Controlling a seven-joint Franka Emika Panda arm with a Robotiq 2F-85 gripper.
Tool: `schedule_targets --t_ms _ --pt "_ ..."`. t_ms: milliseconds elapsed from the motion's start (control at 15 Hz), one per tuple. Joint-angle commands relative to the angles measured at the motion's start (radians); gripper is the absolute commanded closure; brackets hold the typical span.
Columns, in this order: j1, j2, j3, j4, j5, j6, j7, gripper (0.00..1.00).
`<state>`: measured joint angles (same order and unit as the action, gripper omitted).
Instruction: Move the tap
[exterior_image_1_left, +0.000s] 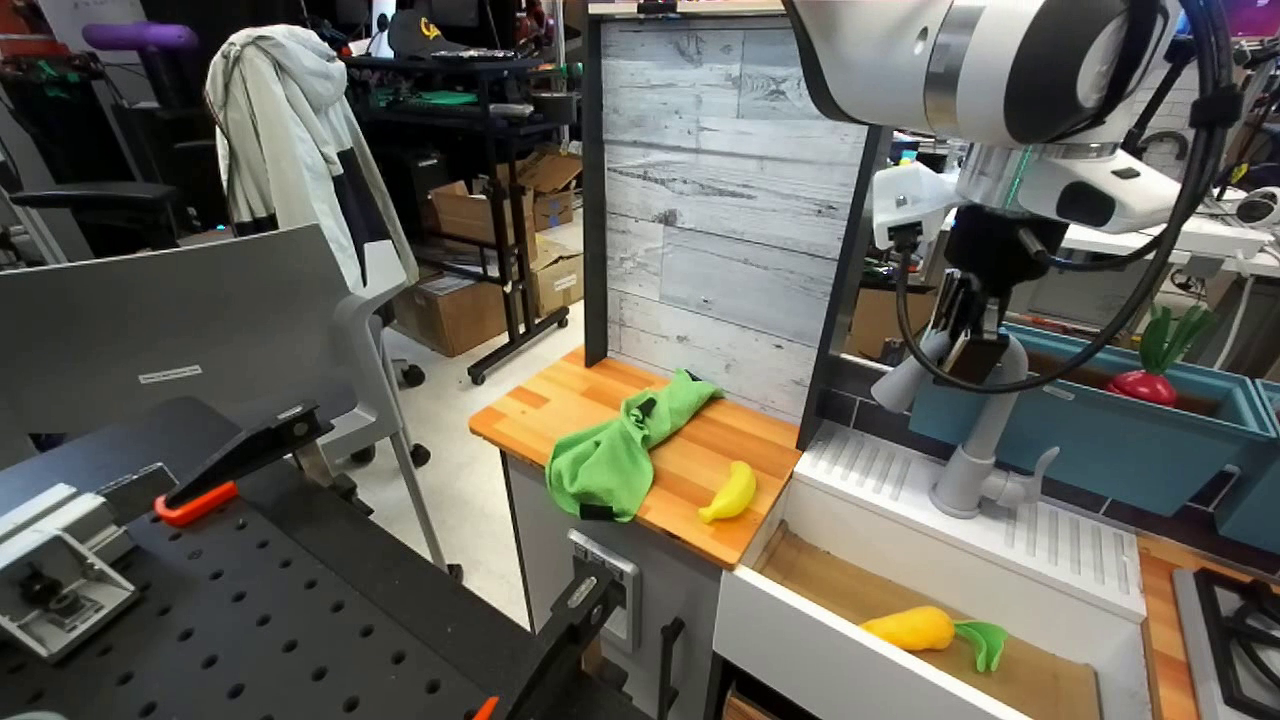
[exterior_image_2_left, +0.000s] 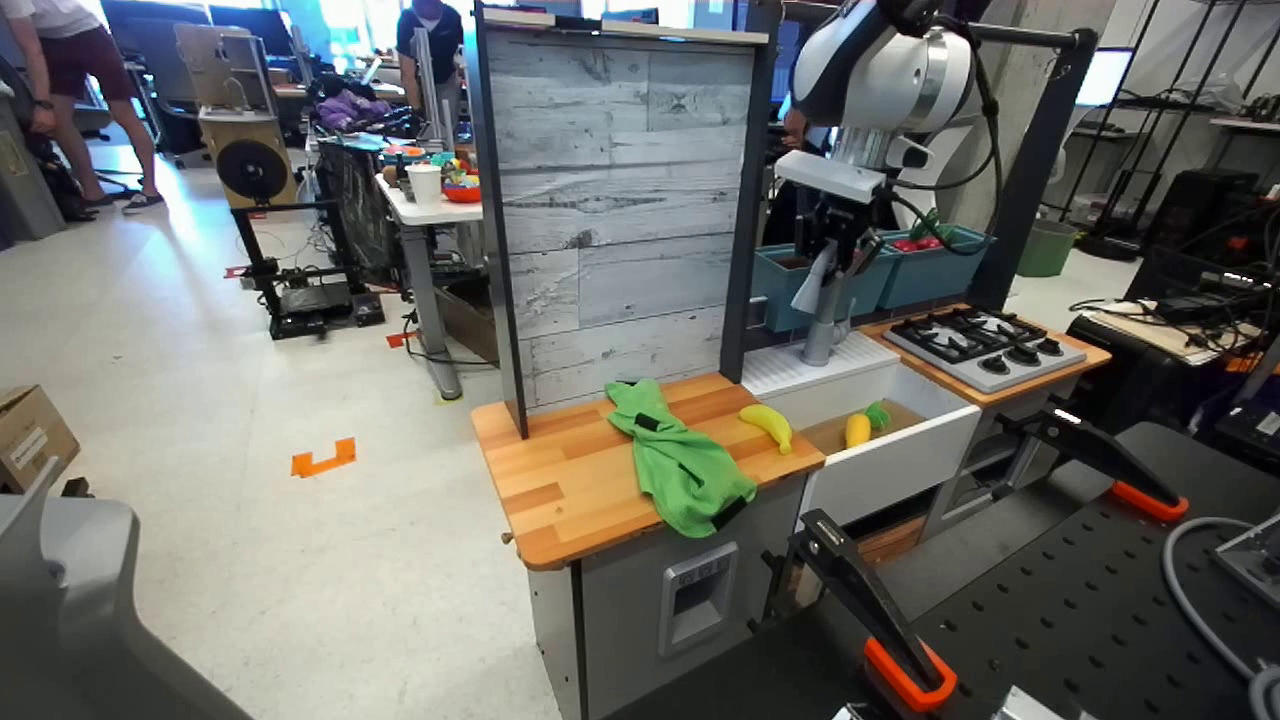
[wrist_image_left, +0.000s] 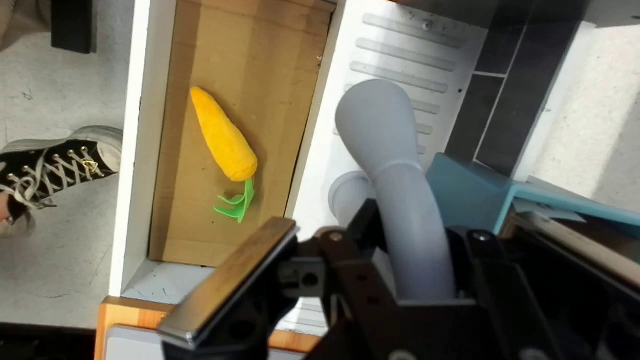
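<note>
Tap (exterior_image_1_left: 988, 427): in an exterior view, upright on the ledge (exterior_image_1_left: 855, 462), your end effector (exterior_image_1_left: 968, 345) at its arch.
Cloth (exterior_image_2_left: 690, 475), banana (exterior_image_2_left: 770, 423): in an exterior view, near each other on the surface (exterior_image_2_left: 540, 500).
Fingers (wrist_image_left: 230, 285): in the wrist view, you have them one each side of the tap; contact unclear.
Carrot (wrist_image_left: 225, 137): lying in the sink (wrist_image_left: 145, 150).

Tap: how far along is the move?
Done, it seems: reaching the tap; the gripper is at its arch. In hand: the grasp, fingers either side, contact unclear. Left, probably: the swing itself; the spout points along the ribbed ledge, not over the sink.
</note>
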<state>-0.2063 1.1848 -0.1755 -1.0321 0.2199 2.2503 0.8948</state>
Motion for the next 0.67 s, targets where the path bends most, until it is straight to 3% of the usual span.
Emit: schedule_targets --t_ms 0,200,267,400,600 --pt "-0.022 0.018 0.007 0.027 -0.039 -0.058 -0.115 0.98" --pt "-0.032 0.014 0.006 0.022 -0.031 -0.06 -0.186 0.98" --pt "-0.029 0.005 0.002 0.009 -0.023 -0.057 -0.205 0.67" --pt "-0.029 0.003 0.0 0.002 -0.024 -0.058 -0.24 0.59" --pt "-0.023 -0.002 -0.006 -0.01 -0.026 -0.059 -0.281 0.38"
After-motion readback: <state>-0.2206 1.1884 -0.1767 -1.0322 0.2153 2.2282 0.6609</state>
